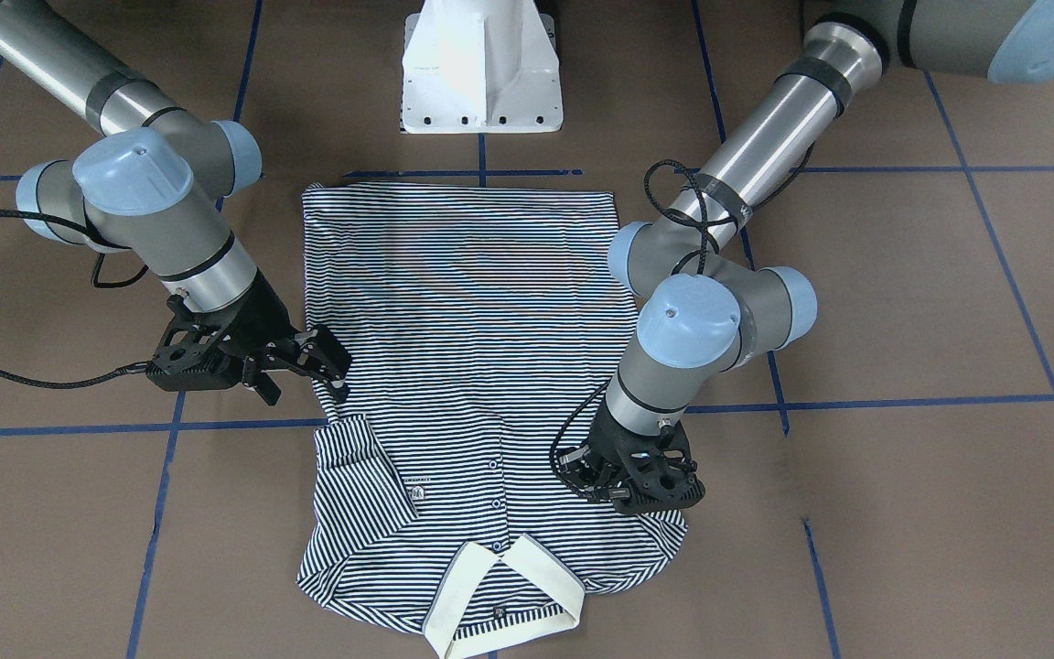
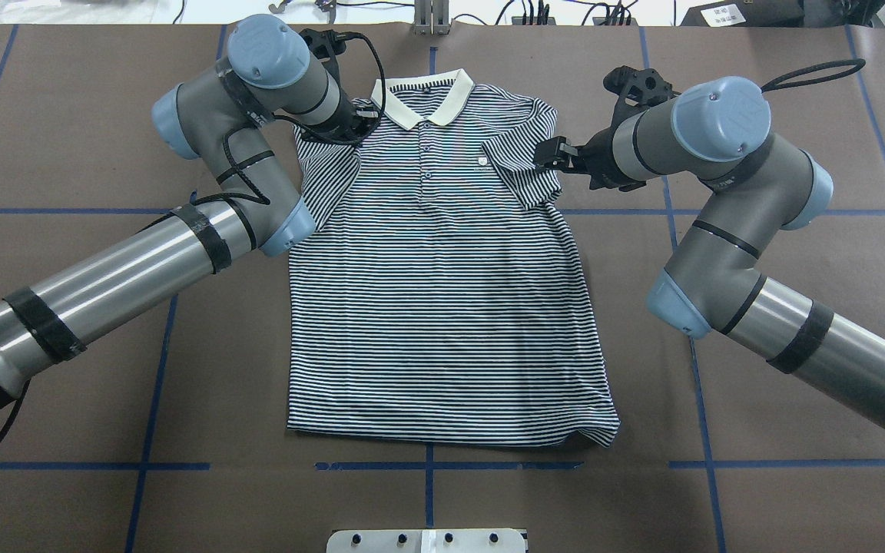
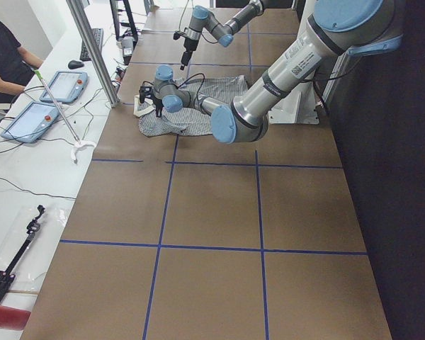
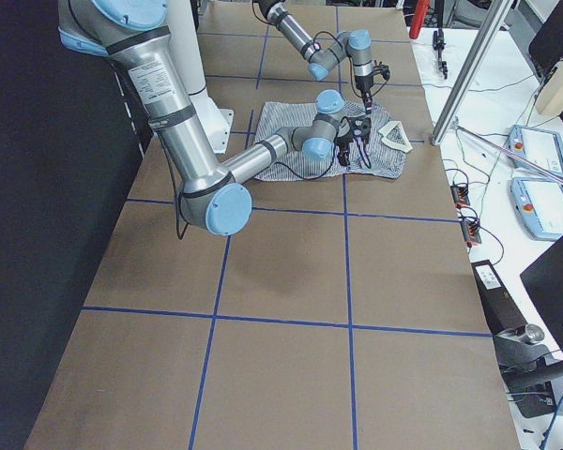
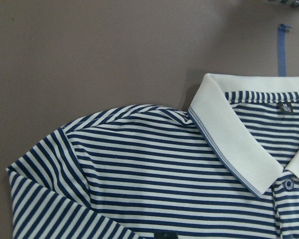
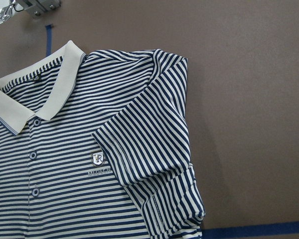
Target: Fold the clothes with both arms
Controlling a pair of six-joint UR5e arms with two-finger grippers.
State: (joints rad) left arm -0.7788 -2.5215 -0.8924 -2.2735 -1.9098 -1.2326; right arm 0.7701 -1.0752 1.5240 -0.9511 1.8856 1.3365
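The navy-and-white striped polo shirt [image 2: 442, 307] lies flat, front up, with its cream collar [image 2: 423, 96] at the table's far side. It also shows in the front-facing view [image 1: 472, 302]. The sleeve on my right [image 2: 523, 165] is folded in over the chest beside the logo [image 6: 97, 158]. My right gripper [image 2: 555, 157] hovers at that sleeve's outer edge, open and empty. My left gripper [image 2: 362, 127] is above the other shoulder [image 5: 139, 149], next to the collar. It is shut and holds nothing. The sleeve on my left [image 2: 327, 177] is partly hidden under that arm.
The white pedestal base [image 1: 481, 73] stands at the shirt's hem end. Blue tape lines [image 2: 66, 209] grid the brown table. An operators' bench with tablets [image 3: 57, 85] and a metal post [image 3: 92, 49] lies beyond the collar end.
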